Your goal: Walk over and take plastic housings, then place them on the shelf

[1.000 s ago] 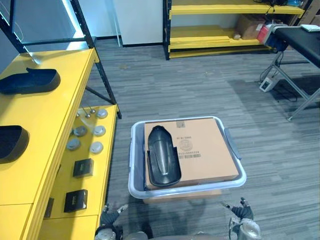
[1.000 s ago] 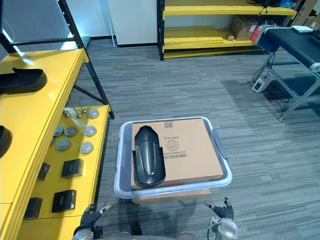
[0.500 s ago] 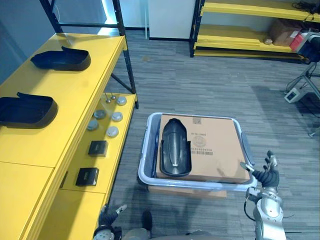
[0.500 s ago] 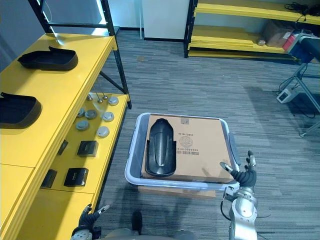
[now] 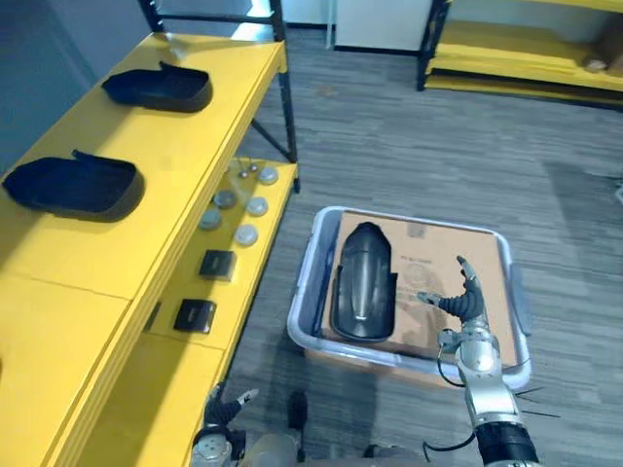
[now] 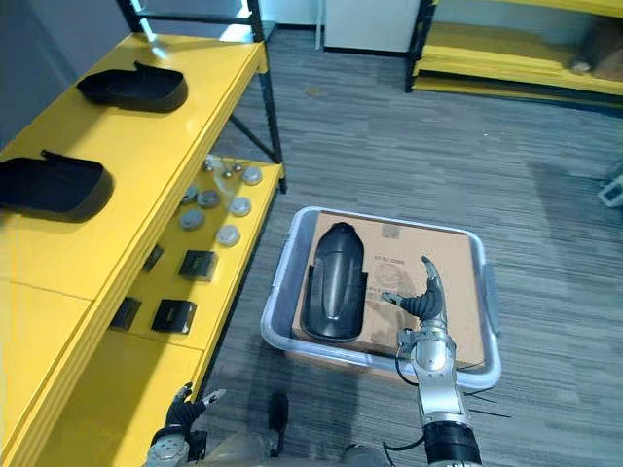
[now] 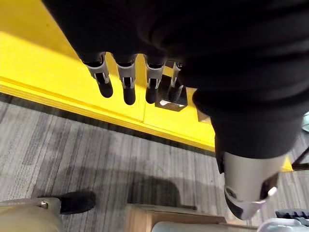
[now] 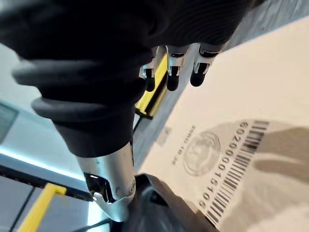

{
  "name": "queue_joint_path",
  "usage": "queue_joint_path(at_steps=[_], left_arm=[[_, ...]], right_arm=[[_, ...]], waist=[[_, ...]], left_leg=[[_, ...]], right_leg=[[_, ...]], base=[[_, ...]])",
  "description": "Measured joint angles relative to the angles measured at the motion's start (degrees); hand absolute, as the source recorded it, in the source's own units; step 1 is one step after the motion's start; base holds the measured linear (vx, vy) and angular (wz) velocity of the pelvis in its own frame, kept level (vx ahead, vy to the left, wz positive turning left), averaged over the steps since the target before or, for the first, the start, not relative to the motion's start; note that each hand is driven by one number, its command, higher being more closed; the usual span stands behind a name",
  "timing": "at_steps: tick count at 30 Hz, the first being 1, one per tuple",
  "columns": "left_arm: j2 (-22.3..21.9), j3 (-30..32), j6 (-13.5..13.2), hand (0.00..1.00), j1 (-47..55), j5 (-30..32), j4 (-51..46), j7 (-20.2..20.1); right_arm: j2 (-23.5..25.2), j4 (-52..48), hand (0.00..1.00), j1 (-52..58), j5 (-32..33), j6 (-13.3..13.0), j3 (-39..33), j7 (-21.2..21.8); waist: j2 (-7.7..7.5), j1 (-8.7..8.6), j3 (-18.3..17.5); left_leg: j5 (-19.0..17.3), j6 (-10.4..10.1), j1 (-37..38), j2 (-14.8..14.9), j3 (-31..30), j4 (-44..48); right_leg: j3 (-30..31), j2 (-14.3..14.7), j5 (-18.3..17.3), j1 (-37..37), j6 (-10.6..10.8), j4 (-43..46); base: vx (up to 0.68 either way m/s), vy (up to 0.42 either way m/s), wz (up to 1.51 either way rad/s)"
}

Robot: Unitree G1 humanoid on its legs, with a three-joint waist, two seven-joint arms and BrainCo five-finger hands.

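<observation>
Fingers (image 8: 171,77) of right hand (image 5: 468,311) are straight & spread, thumb out sideways, gripping nothing. Head views: hand is raised over the cardboard box (image 5: 436,255) inside the grey bin (image 5: 308,297), forearm coming up from bottom edge, thumb pointing at the black housing (image 5: 362,292). That housing lies lengthwise on the box's left part, close to the hand, not touching. Right wrist view adds the barcode on the box top & the housing's dark end by the thumb tip. Far housing (image 5: 158,88) & near housing (image 5: 76,185) sit on the yellow shelf (image 5: 146,243) top level, well apart. Lower level has round discs (image 5: 238,209) & small black boxes (image 5: 217,264). Left hand (image 5: 226,407) hangs low beside the shelf. Left wrist view: its fingers (image 7: 127,89) are straight, side by side, empty, w/ shelf edge, one black box & grey floor (image 7: 72,145) past them.
</observation>
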Motion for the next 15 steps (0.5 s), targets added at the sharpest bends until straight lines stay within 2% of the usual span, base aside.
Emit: queue_joint_path(at_steps=[5,8,9,15], left_arm=[[0.0,-0.1,0.0,0.0,-0.4,0.0,-1.6,0.3],[0.0,-0.1,0.0,0.0,-1.5,-0.1,-1.8,1.1],[0.0,-0.1,0.0,0.0,-1.9,-0.1,-1.8,1.4],[-0.2,-2.1,0.0,0.0,-4.1,-0.3,-1.8,1.8]], right_arm=[[2.2,7.8,0.0,-7.8,-0.6,1.3,0.1,-1.5],[3.2,9.5,0.0,-9.3,-1.6,2.2,0.4,-3.9],[3.3,10.7,1.0,-10.1,-2.3,2.2,-0.1,-4.9],[2.1,16.8,1.0,-17.1,-3.3,3.5,-2.5,-7.5]], waist=[[-0.2,0.45,3.6],[-0.5,1.43,5.4],[-0.77,1.71,5.7],[-1.22,1.83,7.4]], left_leg=[[0.2,0.0,-1.8,-0.1,-0.5,0.3],[0.3,0.0,-3.0,-0.3,-1.2,1.1],[0.3,0.0,-3.2,-0.3,-1.4,1.1],[1.6,-0.6,-4.6,0.0,-2.5,0.9]], right_leg=[[-0.6,0.2,0.0,-0.7,0.1,-0.5],[-1.6,0.2,0.1,-1.1,0.1,-0.5],[-1.7,0.3,0.1,-1.2,0.0,-0.5],[-2.7,0.9,0.2,-2.2,-0.2,-0.4]], base=[[-0.02,-0.016,0.11],[-0.02,-0.007,0.14],[-0.03,-0.007,0.1],[-0.07,0.01,0.11]])
